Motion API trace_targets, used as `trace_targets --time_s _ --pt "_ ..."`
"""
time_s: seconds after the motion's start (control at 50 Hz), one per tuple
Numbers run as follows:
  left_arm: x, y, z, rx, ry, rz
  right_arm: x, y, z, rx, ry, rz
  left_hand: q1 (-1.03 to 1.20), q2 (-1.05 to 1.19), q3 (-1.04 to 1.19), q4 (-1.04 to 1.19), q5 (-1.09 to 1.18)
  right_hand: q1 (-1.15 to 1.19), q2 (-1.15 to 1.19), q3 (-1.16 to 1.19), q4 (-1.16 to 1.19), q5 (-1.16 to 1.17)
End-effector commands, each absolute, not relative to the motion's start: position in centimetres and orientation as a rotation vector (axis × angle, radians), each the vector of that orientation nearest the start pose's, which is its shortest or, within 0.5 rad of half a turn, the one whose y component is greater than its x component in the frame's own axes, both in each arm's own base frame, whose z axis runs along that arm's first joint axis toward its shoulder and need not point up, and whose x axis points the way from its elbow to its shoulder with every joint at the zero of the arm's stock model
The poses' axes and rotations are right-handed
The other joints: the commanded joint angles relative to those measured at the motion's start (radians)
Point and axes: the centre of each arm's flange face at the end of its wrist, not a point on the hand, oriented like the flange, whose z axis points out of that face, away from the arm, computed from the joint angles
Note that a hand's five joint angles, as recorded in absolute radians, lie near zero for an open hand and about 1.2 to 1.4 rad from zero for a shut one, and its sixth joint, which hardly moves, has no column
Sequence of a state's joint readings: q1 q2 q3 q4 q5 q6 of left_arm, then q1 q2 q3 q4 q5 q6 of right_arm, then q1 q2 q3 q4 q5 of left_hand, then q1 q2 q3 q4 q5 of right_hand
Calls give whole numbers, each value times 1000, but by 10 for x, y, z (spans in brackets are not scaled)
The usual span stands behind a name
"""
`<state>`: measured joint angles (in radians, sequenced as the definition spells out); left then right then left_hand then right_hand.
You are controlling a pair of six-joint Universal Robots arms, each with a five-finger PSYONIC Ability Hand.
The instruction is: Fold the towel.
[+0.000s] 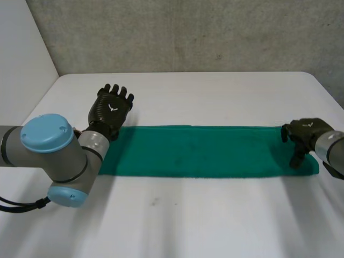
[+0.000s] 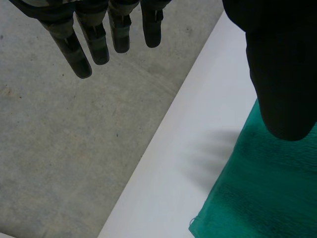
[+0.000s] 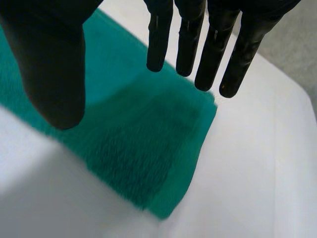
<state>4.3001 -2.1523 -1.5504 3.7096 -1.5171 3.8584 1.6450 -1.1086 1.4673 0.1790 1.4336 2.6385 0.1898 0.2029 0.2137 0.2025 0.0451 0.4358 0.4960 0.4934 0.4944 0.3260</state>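
A white worktop [image 1: 215, 231] spanned the head view, its far edge straight and its far right corner rounded. A small dark speck [image 1: 153, 202] marked its near half. Beyond the far edge lay a grey surface [image 1: 188, 32] — mottled and rough, like concrete — and a plain white panel [image 1: 21, 43] met it at the left. In the left wrist view the worktop's edge bordered that same grey, speckled surface; a sliver of grey also showed past the worktop's rounded corner in the right wrist view.
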Motion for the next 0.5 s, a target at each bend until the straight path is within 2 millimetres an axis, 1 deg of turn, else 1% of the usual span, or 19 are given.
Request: trace_targets --time_s 0.02,0.12,0.16,0.2,0.22,0.28,0.32,0.34,0.36,0.44,0.46,0.48,0.5 --pt "-285 -311 156 1178 1754 -2084 153 -333 153 -867 2676 -1624 -6 -19 -30 -18 -35 84 23 26 25 19" --pt "-284 -310 154 1181 1760 -2078 149 -335 142 -856 2700 -1602 -6 -19 -30 -18 -35 113 53 55 54 48" --pt "-284 -310 153 1183 1760 -2076 147 -337 137 -847 2714 -1590 -6 -19 -30 -18 -35 341 281 283 282 276" --pt "-284 -310 153 1181 1764 -2074 145 -339 136 -843 2716 -1591 -6 -19 -30 -18 -35 687 626 629 628 622" --pt "-284 -310 153 1181 1764 -2074 142 -342 135 -831 2722 -1604 -6 -19 -30 -18 -35 958 898 900 899 893" --pt "-284 -309 154 1181 1764 -2074 136 -347 134 -829 2738 -1626 -6 -19 -30 -18 -35 960 900 903 902 896" --pt "-284 -309 155 1180 1761 -2077 127 -351 134 -840 2768 -1643 -6 -19 -30 -18 -35 960 900 903 902 896" --pt "-283 -308 156 1180 1758 -2078 127 -351 134 -840 2769 -1643 -6 -19 -30 -18 -35 960 900 903 902 896" --pt "-283 -308 156 1177 1760 -2078 114 -357 137 -848 2825 -1677 -6 -19 -30 -18 -35 960 900 903 902 896" --pt "-281 -307 159 1173 1757 -2080 90 -370 145 -861 2911 -1766 -9 -22 -33 -21 -38 960 900 903 902 896" --pt "-281 -306 159 1173 1757 -2080 84 -373 148 -874 2936 -1780 -9 -22 -33 -21 -38 960 900 903 902 896" --pt "-280 -306 160 1171 1756 -2081 73 -378 151 -906 2984 -1803 -9 -22 -33 -21 -38 960 900 903 902 896" --pt "-280 -305 161 1170 1754 -2082 68 -380 153 -929 3006 -1815 -9 -22 -33 -21 -38 960 900 903 902 896"
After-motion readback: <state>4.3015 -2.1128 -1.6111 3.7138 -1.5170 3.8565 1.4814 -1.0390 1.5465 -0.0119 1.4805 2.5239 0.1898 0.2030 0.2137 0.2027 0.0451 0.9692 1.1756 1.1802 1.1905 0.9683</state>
